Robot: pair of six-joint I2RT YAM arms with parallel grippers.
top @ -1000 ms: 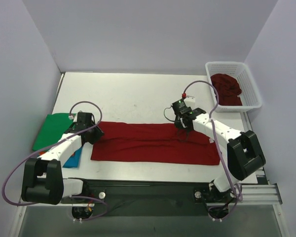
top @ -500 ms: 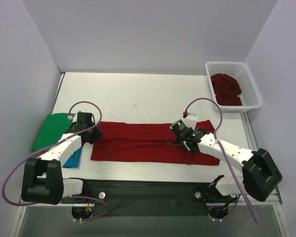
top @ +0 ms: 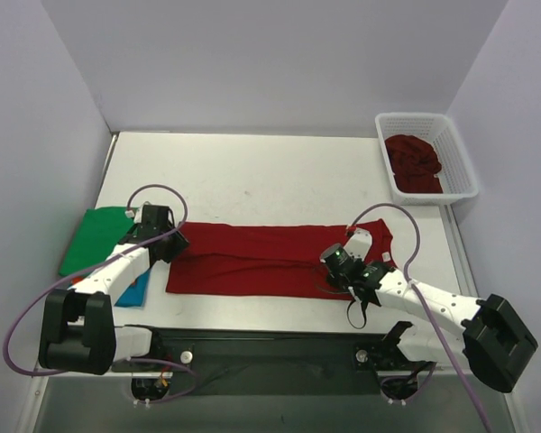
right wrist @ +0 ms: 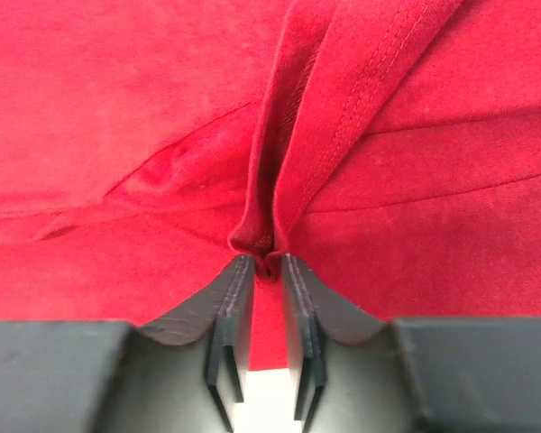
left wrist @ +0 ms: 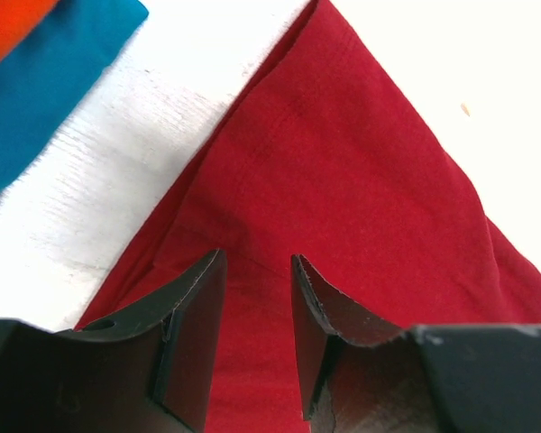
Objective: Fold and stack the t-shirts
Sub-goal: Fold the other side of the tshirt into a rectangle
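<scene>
A dark red t-shirt [top: 252, 257] lies spread as a long band across the table's near half. My right gripper [top: 332, 269] is slightly open around a bunched fold of it [right wrist: 272, 236] near its right end, with cloth pulled up into the jaws [right wrist: 266, 262]. My left gripper [top: 173, 244] is over the shirt's left corner. In the left wrist view its jaws [left wrist: 257, 262] stand apart with red cloth [left wrist: 361, 180] showing between them. A green shirt [top: 95, 236] and a blue one [top: 135, 290] lie at the left.
A white mesh basket [top: 460, 149] at the far right holds a crumpled dark red shirt [top: 413, 162]. In the left wrist view the blue shirt [left wrist: 45, 90] and an orange one [left wrist: 4, 23] lie just left of the red shirt. White walls enclose the table.
My right gripper has moved from the shirt's far edge toward the near edge, dragging a fold of the red cloth with it. The left arm has not moved.
</scene>
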